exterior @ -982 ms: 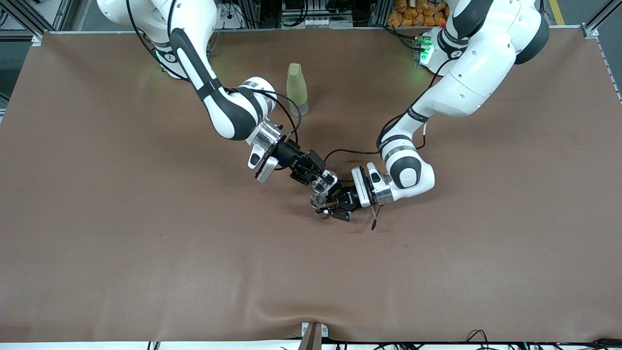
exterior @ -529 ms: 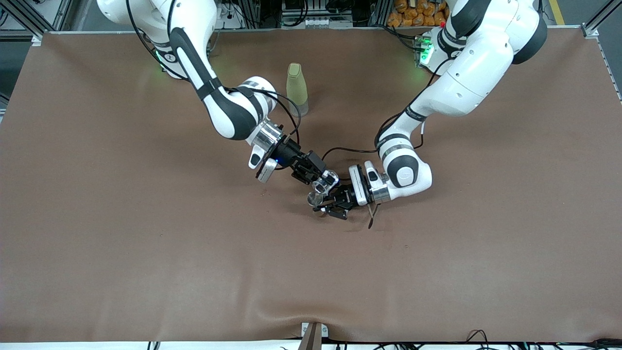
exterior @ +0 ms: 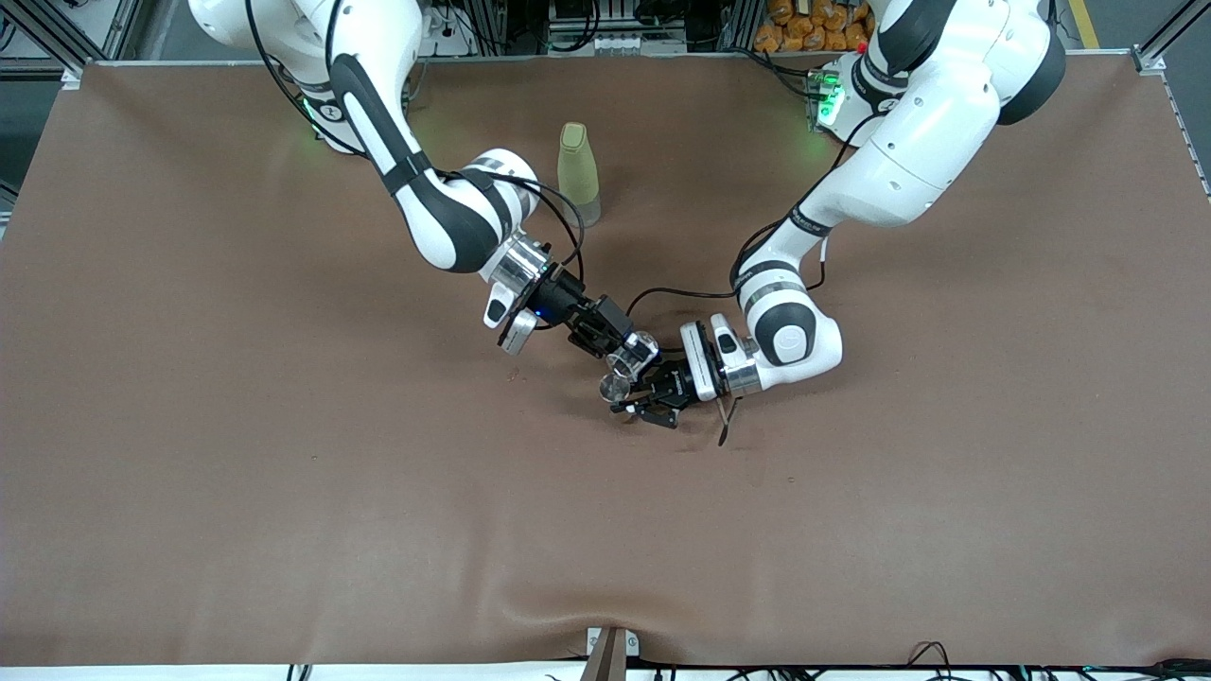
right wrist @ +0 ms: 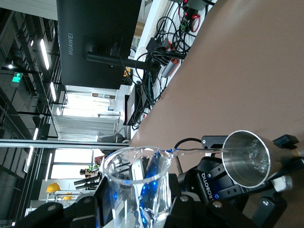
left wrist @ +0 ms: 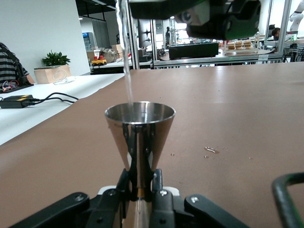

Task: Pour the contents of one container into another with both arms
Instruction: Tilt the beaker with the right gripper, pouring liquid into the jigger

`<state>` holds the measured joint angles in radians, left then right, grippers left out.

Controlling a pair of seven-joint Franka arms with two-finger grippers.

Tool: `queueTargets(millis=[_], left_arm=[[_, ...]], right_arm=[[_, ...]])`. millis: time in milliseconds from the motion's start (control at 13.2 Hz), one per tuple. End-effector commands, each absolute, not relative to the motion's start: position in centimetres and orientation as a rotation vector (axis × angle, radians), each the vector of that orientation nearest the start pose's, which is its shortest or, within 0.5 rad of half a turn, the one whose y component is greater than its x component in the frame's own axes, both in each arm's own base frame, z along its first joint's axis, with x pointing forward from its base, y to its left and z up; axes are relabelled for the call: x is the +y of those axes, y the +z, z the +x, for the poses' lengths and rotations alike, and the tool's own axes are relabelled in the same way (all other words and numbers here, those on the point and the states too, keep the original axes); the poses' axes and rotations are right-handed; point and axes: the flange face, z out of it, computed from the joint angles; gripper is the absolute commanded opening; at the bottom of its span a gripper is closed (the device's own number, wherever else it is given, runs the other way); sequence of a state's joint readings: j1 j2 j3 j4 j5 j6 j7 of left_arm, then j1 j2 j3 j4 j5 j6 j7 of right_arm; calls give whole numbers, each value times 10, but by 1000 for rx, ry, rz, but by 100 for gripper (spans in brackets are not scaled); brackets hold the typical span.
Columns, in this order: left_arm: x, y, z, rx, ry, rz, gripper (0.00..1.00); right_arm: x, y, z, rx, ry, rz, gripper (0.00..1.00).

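A: Report gripper states.

B: The right gripper (exterior: 632, 357) is clamped on the glass cup (right wrist: 137, 183) and holds it tilted. The left gripper (exterior: 641, 405) is closed on the narrow waist of the metal cup (left wrist: 139, 132), which stands upright just below the glass cup's lip. Both are held above the bench (exterior: 284, 454), near its middle.

A: Is liquid moving?

B: Yes. A thin stream (left wrist: 126, 71) runs from the glass lip down into the metal cup, entering well inside the rim, near the centre.

A: Failure modes from here?

B: Three, as a judgement. First, enough sideways drift of either gripper would put the stream outside the small rim and onto the bench; a few drops (left wrist: 210, 150) already lie on the bench near the left gripper. Second, a steeper tilt would widen the flow and overfill the shallow cone. Third, the waist grip is narrow, so added weight or a knock from the glass could rock the metal cup.

A: Other items?

B: A bottle (exterior: 578, 173) stands well apart from both grippers, toward the robot bases.
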<state>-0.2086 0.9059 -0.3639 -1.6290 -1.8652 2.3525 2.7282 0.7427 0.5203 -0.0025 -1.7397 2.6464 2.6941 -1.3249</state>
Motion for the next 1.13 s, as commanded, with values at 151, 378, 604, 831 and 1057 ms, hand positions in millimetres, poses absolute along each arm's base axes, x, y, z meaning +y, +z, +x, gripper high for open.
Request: queueTargets(millis=[151, 378, 604, 831, 1057], left_arm=[[-358, 121, 581, -1369, 1349, 1492, 0], [-358, 122, 582, -1363, 1347, 1495, 0], [-361, 121, 580, -1364, 1341, 1492, 0], [-354, 119, 583, -1371, 1346, 1504, 0], [-351, 118, 585, -1375, 1349, 1506, 0]], right_arm=[[446, 277, 487, 582, -519, -1773, 0], [447, 278, 486, 603, -500, -1762, 0], [447, 278, 486, 648, -465, -1741, 0], [444, 279, 489, 693, -450, -1716, 0], [442, 279, 492, 700, -451, -1709, 0]])
